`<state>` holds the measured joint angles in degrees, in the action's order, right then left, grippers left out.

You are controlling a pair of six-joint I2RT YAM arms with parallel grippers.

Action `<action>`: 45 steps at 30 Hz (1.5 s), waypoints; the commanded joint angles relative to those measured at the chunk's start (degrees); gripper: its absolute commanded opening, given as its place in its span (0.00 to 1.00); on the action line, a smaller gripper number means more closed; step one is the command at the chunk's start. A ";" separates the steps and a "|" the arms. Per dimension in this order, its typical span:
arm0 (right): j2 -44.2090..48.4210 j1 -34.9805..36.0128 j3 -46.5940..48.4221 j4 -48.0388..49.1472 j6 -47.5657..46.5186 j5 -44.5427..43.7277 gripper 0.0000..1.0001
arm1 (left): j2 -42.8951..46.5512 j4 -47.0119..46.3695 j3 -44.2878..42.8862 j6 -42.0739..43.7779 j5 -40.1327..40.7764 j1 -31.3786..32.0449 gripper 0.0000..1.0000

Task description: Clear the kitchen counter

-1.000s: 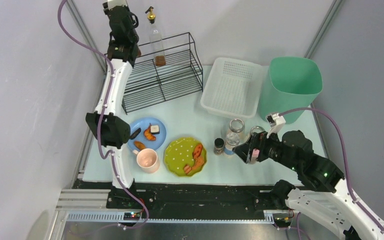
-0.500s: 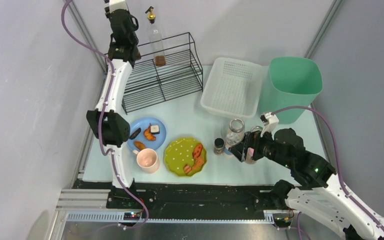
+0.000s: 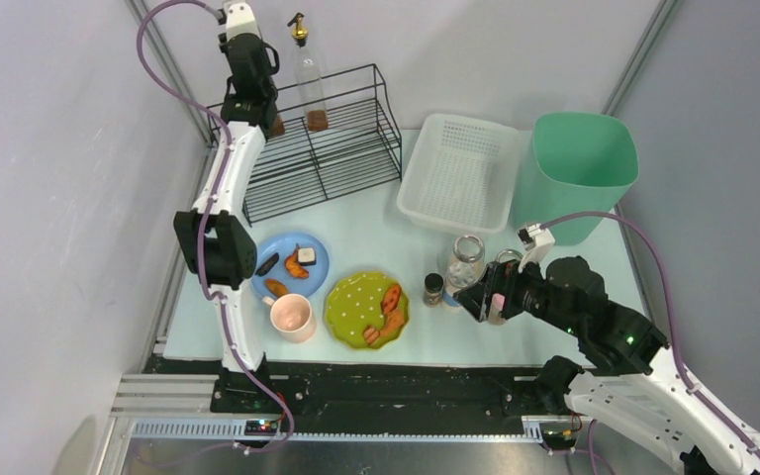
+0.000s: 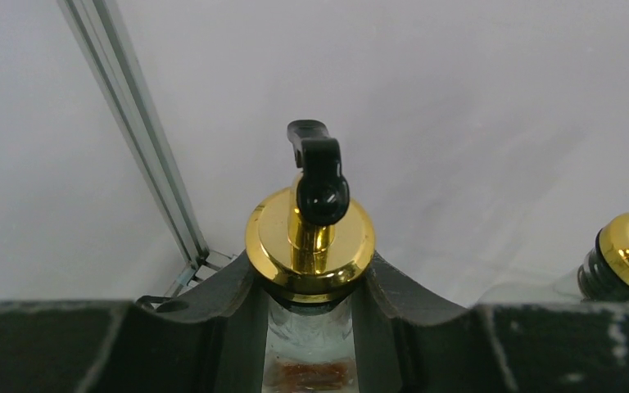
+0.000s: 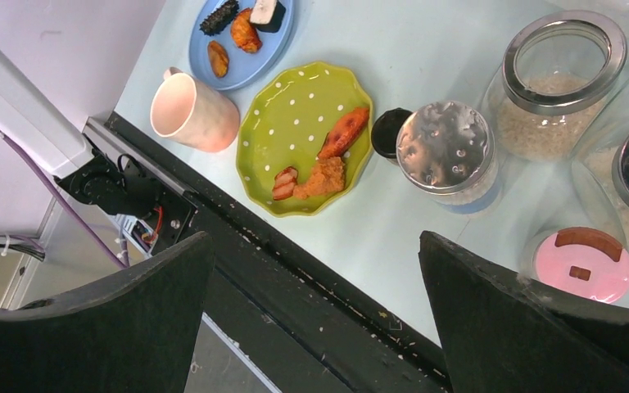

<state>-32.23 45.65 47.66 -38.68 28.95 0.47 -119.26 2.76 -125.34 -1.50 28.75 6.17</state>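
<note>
Grips a bottle (image 4: pixel 309 237) by the neck with the left claw (image 4: pixel 309 299), clamped just under the gold cap, at the back left corner of the wire rack (image 3: pixel 322 148). Keeps it beside a second bottle (image 3: pixel 307 74) standing on that rack. Holds the right claw (image 5: pixel 313 246) spread wide apart, clasping nothing, above the front right of the table (image 3: pixel 376 223), near a shaker (image 5: pixel 446 151), a rice jar (image 5: pixel 558 82) and a pink-lidded jar (image 5: pixel 583 260). Finds the pale green table spanning the middle, black rail along its near edge, bearing also a blue plate (image 3: pixel 292 265) and a green plate (image 3: pixel 366 309) with food, a pink mug (image 3: pixel 292 317), a white basket (image 3: pixel 460 170) and a green bin (image 3: pixel 574 173).
</note>
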 commanded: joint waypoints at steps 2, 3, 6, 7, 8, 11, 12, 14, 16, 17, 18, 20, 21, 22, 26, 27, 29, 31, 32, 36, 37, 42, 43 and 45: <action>0.83 0.35 -0.09 1.55 0.69 -0.47 1.00 | 0.53 -3.49 -0.33 -1.67 -1.90 0.09 0.00; 0.91 0.34 -0.21 1.53 0.61 -0.47 1.00 | 0.35 -3.38 -0.38 -1.78 -2.32 0.08 0.00; 0.94 0.34 -0.45 1.68 0.38 -0.47 1.00 | -0.51 -3.13 -0.75 -2.19 -2.89 0.12 0.00; 0.89 0.37 -0.45 1.72 0.22 -0.47 1.00 | -0.86 -3.12 -0.77 -2.24 -2.86 0.08 0.00; 0.86 0.39 -0.46 1.86 0.05 -0.47 1.00 | -0.96 -3.16 -0.74 -2.34 -2.86 0.07 0.00; 0.85 0.39 -0.47 1.93 -0.08 -0.47 1.00 | -1.38 -1.75 -0.47 -2.64 -2.99 0.08 0.02; 0.85 0.36 -0.46 1.78 -0.11 -0.47 1.00 | -1.35 -1.52 -0.22 -2.79 -2.95 0.12 0.10; 1.03 0.40 -0.47 1.72 -0.14 -0.47 1.00 | -1.36 -1.46 0.30 -3.00 -2.91 0.08 0.25; 1.29 0.41 -0.46 1.54 0.00 -1.90 1.00 | -1.14 -1.51 1.03 -3.05 -3.22 0.11 0.44; 1.38 0.38 -0.46 1.52 0.07 -2.02 1.00 | -0.93 -1.52 1.45 -3.06 -3.67 0.12 0.54; 1.49 0.38 -0.46 1.37 0.26 -2.11 1.00 | -0.73 -1.53 1.69 -3.07 -4.00 0.14 0.58; 1.81 0.39 -0.46 1.22 0.56 -2.26 1.00 | 0.26 -1.92 2.65 -3.07 -5.12 0.13 0.71; 1.99 0.36 -0.46 1.10 0.62 -2.24 1.00 | 0.52 -2.12 3.35 -3.07 -5.79 0.14 0.76; 2.12 0.37 -0.46 0.99 0.79 -2.41 1.00 | 1.25 -2.36 3.70 -2.99 -6.42 0.13 0.78; 2.99 0.49 -0.46 0.55 1.17 -3.11 1.00 | 3.53 -2.42 5.42 -2.53 -7.41 0.14 0.90; 3.14 0.49 -0.46 0.23 1.12 -3.46 1.00 | 4.05 -2.44 5.97 -2.37 -7.58 0.11 0.95; 3.32 0.42 -0.46 -0.11 1.03 -4.30 1.00 | 5.63 -2.42 6.95 -2.16 -8.26 0.15 0.99; 3.50 0.48 -0.42 -0.19 1.00 -4.62 1.00 | 7.52 -2.47 8.24 -2.14 -8.75 0.10 0.99; 3.54 0.49 -0.44 -0.14 1.01 -4.89 1.00 | 8.93 -2.44 8.74 -2.16 -8.85 0.10 1.00; 3.64 0.49 -0.49 -0.59 0.86 -5.91 1.00 | 13.87 -2.46 13.45 -2.57 -8.30 0.17 1.00; 3.57 0.45 -0.48 -0.65 0.85 -6.07 1.00 | 15.66 -2.43 14.24 -2.78 -7.93 0.16 1.00; 4.46 0.43 -0.51 -1.49 1.36 -6.14 1.00 | 23.05 -4.62 23.64 -5.64 -6.67 0.30 1.00; 4.67 0.44 -0.48 -1.67 1.37 -6.39 1.00 | 25.29 -4.79 24.96 -6.16 -6.29 0.37 1.00; 5.35 0.44 -0.53 -2.27 1.37 -7.06 1.00 | 28.50 -5.01 28.89 -7.75 -6.11 0.55 1.00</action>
<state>-28.27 45.80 47.05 -39.90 29.98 -4.67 -97.45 0.27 -101.73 -5.72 21.04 6.26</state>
